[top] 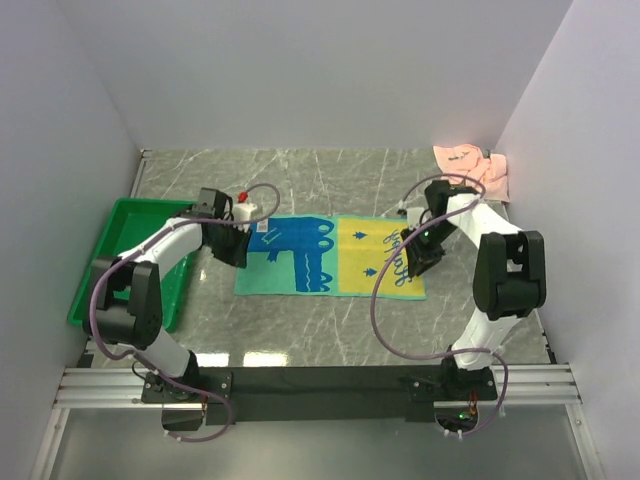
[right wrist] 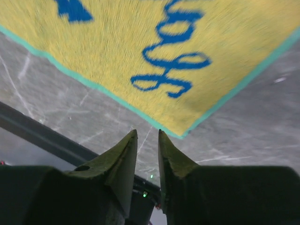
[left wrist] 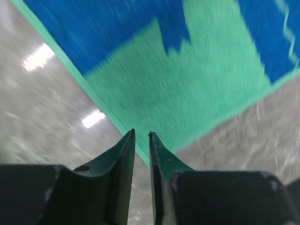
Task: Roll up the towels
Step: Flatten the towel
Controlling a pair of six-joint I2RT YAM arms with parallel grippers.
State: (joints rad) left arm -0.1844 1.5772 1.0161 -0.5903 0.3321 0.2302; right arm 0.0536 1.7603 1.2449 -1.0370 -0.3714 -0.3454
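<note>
Lying flat and unrolled mid-table: teal, blue and yellow rectangular cloth towel [top: 330, 255], long side running left to right, blue-and-teal half on the left, yellow half on the right. Blue script lettering [right wrist: 171, 61] sits on the yellow half near its right edge; loops show, but the word is not readable and the wrist view is blurred.

Left gripper [left wrist: 141, 137] is at the towel's left edge, a teal corner just at its fingertips. Its jaws stand a narrow slit apart, with nothing seen between them. Right gripper [right wrist: 146, 133] is at the towel's right edge by a yellow corner, its jaws likewise slightly parted and holding nothing.

Pale salmon-pink cloth towel [top: 472, 165] lies bunched in the far right corner of the grey marbled table [top: 330, 330], well apart from both grippers. Green plastic tray [top: 110, 250] sits on the table's left side, beside the left arm
</note>
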